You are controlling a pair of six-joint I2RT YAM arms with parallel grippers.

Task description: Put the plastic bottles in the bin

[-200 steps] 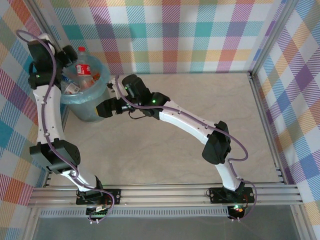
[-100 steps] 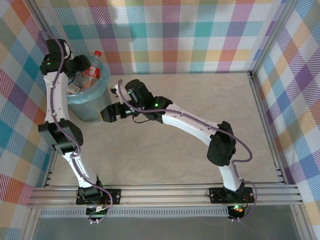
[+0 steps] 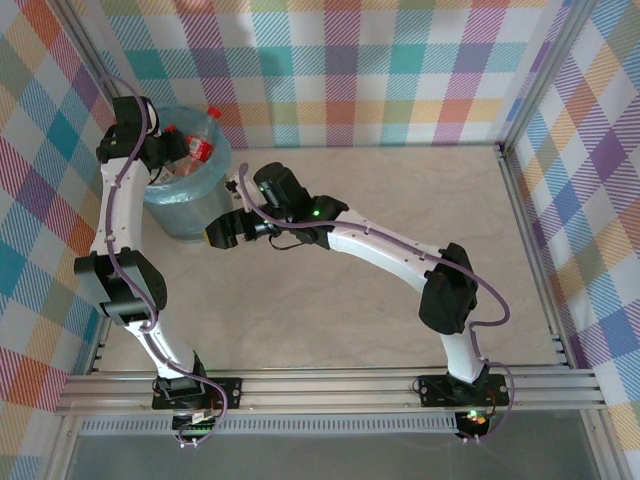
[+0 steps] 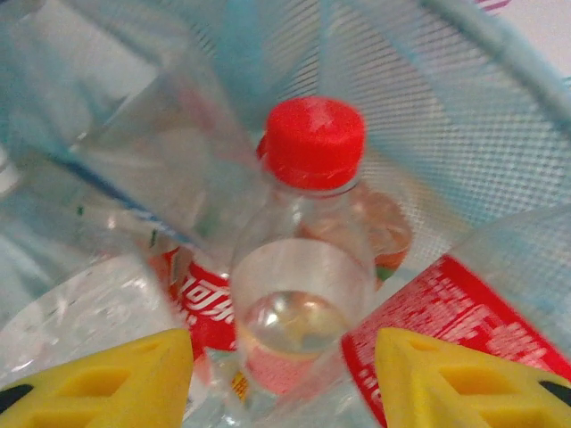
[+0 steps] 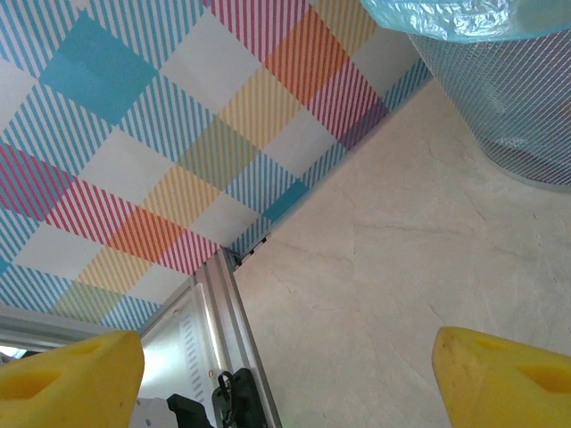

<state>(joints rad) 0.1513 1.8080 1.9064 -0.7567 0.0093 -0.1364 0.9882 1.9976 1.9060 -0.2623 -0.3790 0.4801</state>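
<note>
Bottle with the red cap sits among others inside the bin, your left end effector spread and released above it, so next withdraw upward.

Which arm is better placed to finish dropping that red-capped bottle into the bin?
Left. Its claw is over the bin, open around the red-capped bottle among other bottles. The right claw is open beside the bin, facing the table and wall.

One bin, several plastic bottles inside it, two arms, two tools
</note>
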